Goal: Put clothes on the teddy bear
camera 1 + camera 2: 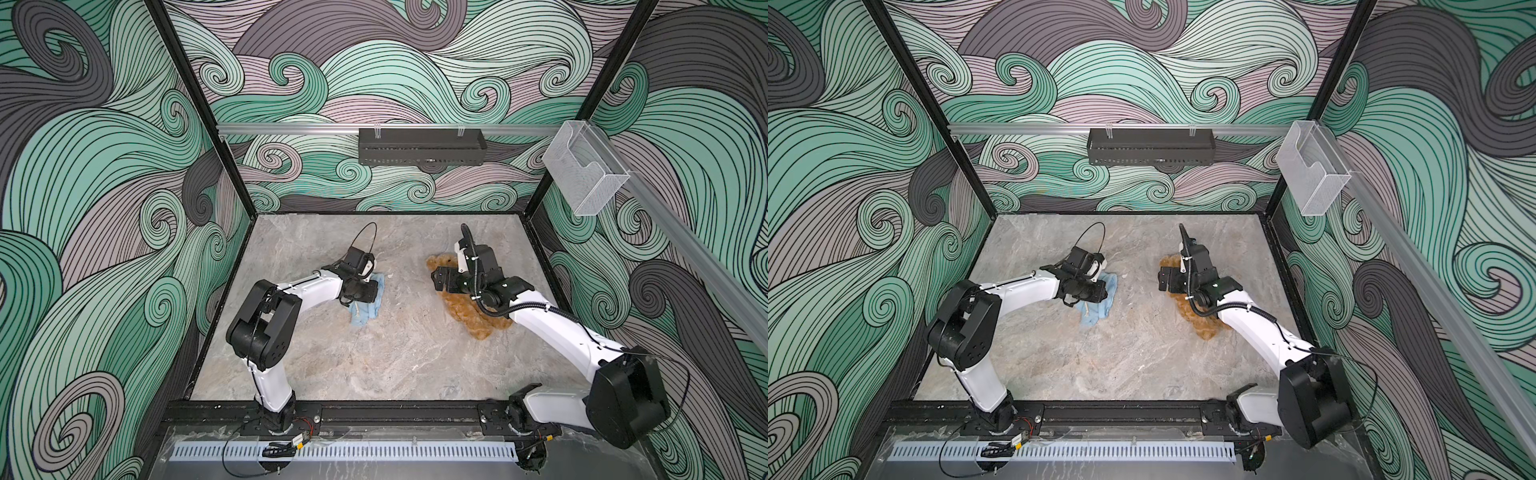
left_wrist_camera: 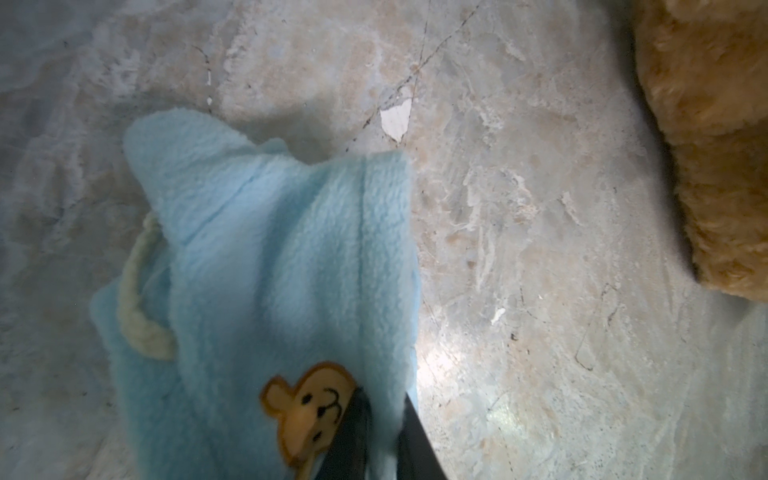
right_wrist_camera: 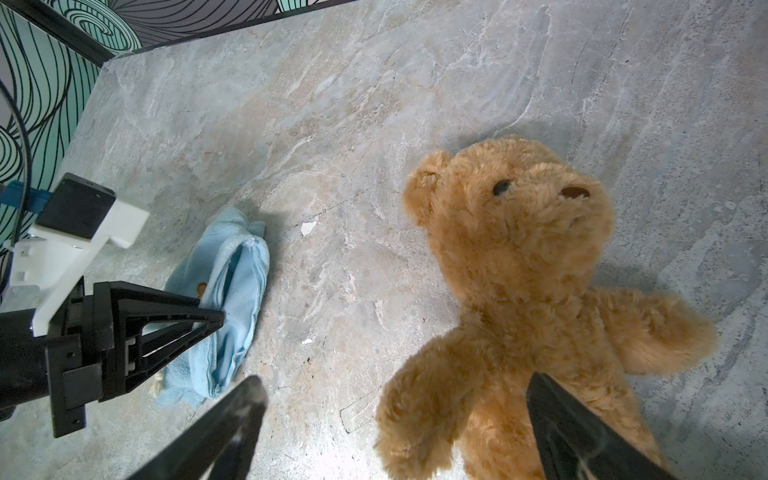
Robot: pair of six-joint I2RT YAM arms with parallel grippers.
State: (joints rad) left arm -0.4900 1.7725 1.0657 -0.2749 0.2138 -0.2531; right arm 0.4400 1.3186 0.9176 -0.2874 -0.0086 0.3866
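Fleece lies leftmost in what we see: a small light-blue hooded garment (image 1: 365,318), crumpled on the marbled grey-beige tabletop (image 1: 374,365), with a tan bear-face patch (image 2: 307,411) and a cream cord (image 2: 137,316). We find the left gripper (image 2: 382,419) low over it, its black fingers nearly together with a fold of the blue fleece pinched between them. Well apart to the right, the shaggy golden-brown plush teddy bear (image 3: 519,270) lies on its back on the tabletop, arms spread. We see the right gripper (image 3: 395,380) above its torso, jaws spread wide and holding nothing.
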